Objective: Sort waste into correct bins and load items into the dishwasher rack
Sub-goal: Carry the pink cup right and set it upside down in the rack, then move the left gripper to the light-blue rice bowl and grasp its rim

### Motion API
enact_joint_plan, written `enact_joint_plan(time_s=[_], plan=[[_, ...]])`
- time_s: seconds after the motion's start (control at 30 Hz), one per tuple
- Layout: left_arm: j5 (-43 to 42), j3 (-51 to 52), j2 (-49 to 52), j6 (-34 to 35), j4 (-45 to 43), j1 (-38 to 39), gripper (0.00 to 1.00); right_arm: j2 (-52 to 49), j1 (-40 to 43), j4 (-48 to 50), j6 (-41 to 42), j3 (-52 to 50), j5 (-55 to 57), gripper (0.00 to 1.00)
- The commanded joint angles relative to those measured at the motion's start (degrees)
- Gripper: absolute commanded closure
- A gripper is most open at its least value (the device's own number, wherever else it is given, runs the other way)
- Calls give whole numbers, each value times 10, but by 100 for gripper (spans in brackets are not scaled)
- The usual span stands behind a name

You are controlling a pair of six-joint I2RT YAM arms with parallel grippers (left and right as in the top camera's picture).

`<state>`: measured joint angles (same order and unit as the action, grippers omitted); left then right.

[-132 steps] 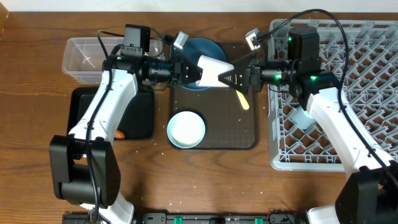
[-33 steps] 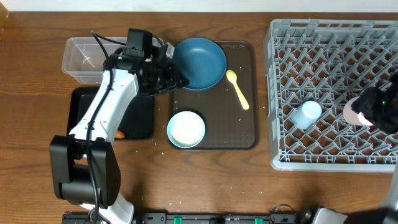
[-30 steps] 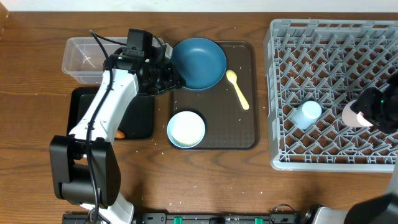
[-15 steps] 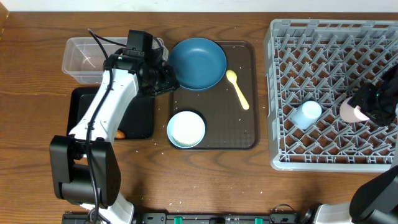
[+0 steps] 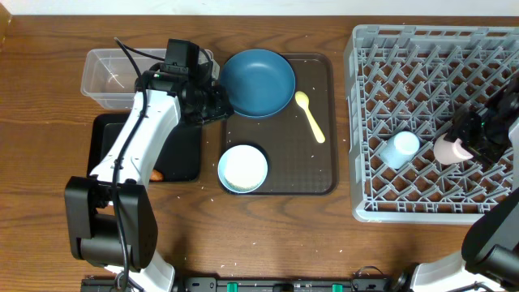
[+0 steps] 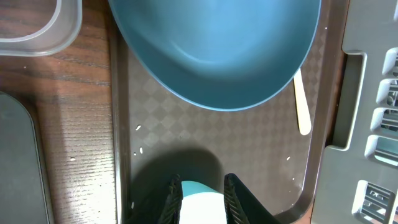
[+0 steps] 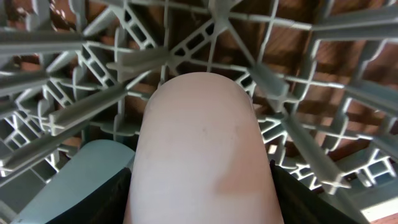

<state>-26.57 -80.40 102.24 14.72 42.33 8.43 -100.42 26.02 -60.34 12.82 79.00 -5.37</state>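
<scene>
**Pink cup going down into the rack**

Since the first earlier overhead, the right gripper (image 5: 461, 144) has left the brown tray (image 5: 284, 166) and swung over the rack (image 5: 355, 162). In the last second it has slid the pink cup (image 5: 448, 150) inward from the rack's 3 o'clock edge. The left gripper (image 5: 220, 102) has pulled back and is now at 9 o'clock of the dark blue bowl (image 5: 258, 81).

The right fingers (image 7: 117, 198) clamp the pink cup on both sides, its rounded end toward the wrist camera; the mouth is not seen. The cup sits low over the pegs (image 7: 74, 106), at 3 o'clock of the light blue cup (image 5: 401, 149). It is near that cup, but contact is unclear. The left jaws stand narrowly apart with a pale shape in the gap. It is not held; it is just the white bowl (image 5: 242, 169) underneath.

Step, as I read it: seating the pink cup. The next move calls for a short drop between pegs, a release, then a straight lift out.

Room: the light blue cup crowds the 9 o'clock side and the rack wall at 6 o'clock is near. There are plenty of bare cells toward 12 o'clock. The bowls, yellow spoon (image 5: 310, 116) and rice grains (image 6: 138, 128) wait on the brown tray. The clear tub (image 5: 105, 77) and black tray (image 5: 182, 150) sit at the table's 9 o'clock.
</scene>
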Motion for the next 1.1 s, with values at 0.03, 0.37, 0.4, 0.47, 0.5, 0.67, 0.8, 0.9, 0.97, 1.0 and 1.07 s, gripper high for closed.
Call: enact_joint_plan(time_s=[0.03, 0.37, 0.4, 0.47, 0.5, 0.67, 0.8, 0.9, 0.97, 1.0, 1.07], plan=[[7, -5, -11, -12, 5, 1, 75, -12, -12, -8, 3, 9, -8, 39], [7, -5, -11, -30, 5, 1, 75, -12, -14, -20, -14, 52, -43, 2], [7, -5, -11, -34, 4, 1, 74, -12, -14, -28, -17, 64, -48, 2], [7, -5, -12, -45, 3, 1, 74, -12, -14, -46, -35, 95, -76, 2], [7, -6, -15, -50, 4, 1, 75, -12, -14, -54, -44, 110, -94, 1], [7, -6, -53, -62, 20, 1, 74, -5, -39, -85, -93, 170, -184, 1], [8, -6, -96, -75, 61, 1, 74, 13, -98, -80, -93, 175, -188, 1], [36, -6, -118, -74, 103, 2, 74, 22, -154, -66, -91, 175, -181, 1], [54, -6, -124, -74, 132, 8, 74, 23, -189, -53, -80, 175, -180, 2], [54, -4, -124, -74, 148, 17, 74, 23, -211, -43, -77, 175, -179, 2], [55, 5, -124, -74, 155, 37, 74, 23, -231, -32, -69, 175, -166, 3]])
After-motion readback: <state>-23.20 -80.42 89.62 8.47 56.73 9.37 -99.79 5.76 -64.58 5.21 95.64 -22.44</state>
